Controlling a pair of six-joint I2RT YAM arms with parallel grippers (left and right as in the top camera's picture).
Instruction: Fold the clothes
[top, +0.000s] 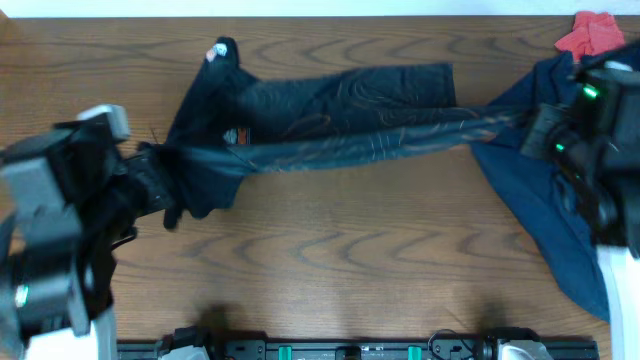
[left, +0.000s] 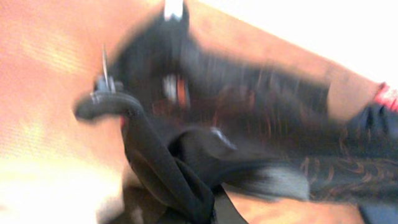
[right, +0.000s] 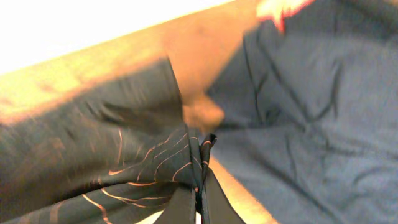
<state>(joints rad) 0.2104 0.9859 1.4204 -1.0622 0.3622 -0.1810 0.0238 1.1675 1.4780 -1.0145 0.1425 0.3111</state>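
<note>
The black jersey with orange-and-white contour lines lies across the far half of the table, its near edge lifted and pulled taut between both arms. My left gripper is shut on the jersey's left end; in the blurred left wrist view the black cloth bunches down into the jaws. My right gripper is shut on the jersey's right end; in the right wrist view the two fingers pinch a fold of the patterned fabric.
A plain navy blue garment lies at the right side under my right arm and shows in the right wrist view. A small red cloth sits at the far right corner. Bare wooden table lies at the front.
</note>
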